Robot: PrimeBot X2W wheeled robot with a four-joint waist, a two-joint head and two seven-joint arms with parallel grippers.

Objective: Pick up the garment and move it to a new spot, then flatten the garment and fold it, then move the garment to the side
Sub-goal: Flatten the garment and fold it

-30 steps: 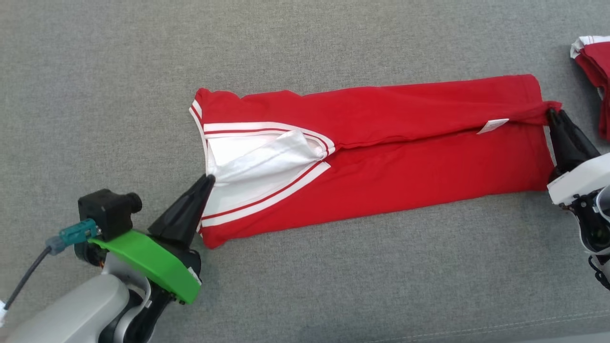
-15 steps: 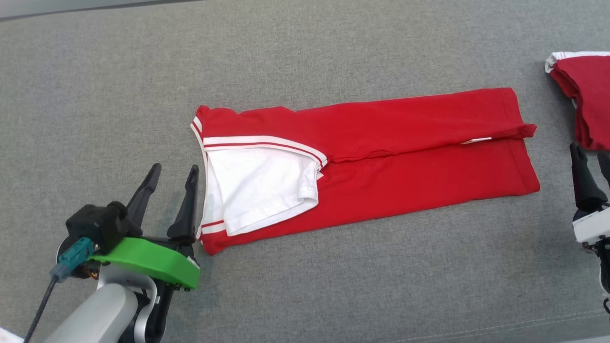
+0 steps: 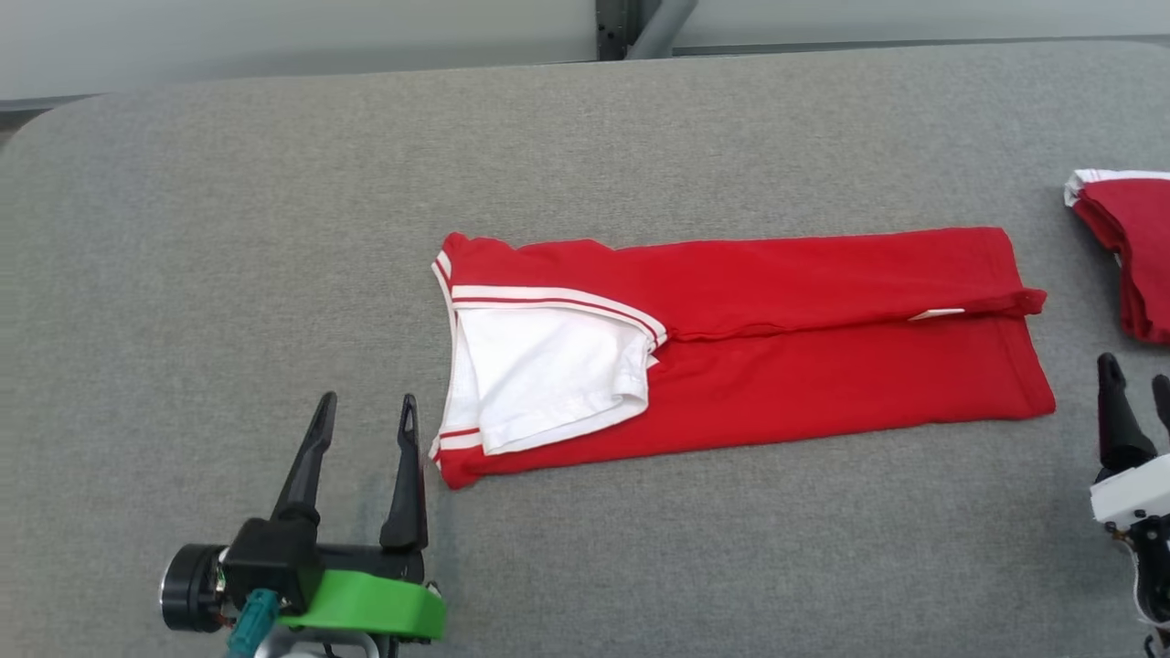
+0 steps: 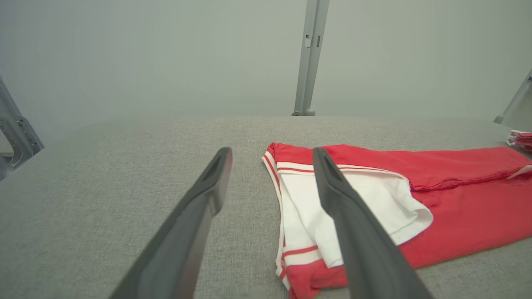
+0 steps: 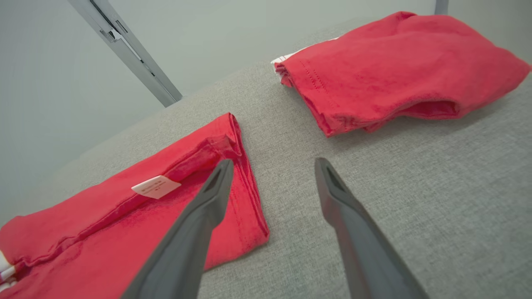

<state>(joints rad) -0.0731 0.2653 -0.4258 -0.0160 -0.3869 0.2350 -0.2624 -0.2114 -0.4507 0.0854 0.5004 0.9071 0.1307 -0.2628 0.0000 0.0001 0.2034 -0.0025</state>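
Observation:
The red garment (image 3: 804,366) lies folded into a long strip across the grey surface, its white sleeve (image 3: 548,375) with red and white stripes folded on top at the left end. My left gripper (image 3: 367,413) stands open just left of that end, holding nothing; the left wrist view has the garment (image 4: 449,216) to the right of the fingers (image 4: 208,187). Off the garment's right end my right gripper (image 3: 1136,373) is open and empty. In the right wrist view the garment's hem corner (image 5: 245,195) with a white label (image 5: 156,186) lies by the left finger.
A second folded red garment (image 3: 1129,247) lies at the right edge of the padded grey table (image 3: 274,228), also in the right wrist view as a red pile (image 5: 395,62). A metal post (image 3: 631,23) stands beyond the far edge.
Both grippers have let go of the garment, opened and pulled back toward the near edge. The white sleeve dropped flat. The head camera has tilted up, showing the table's far edge.

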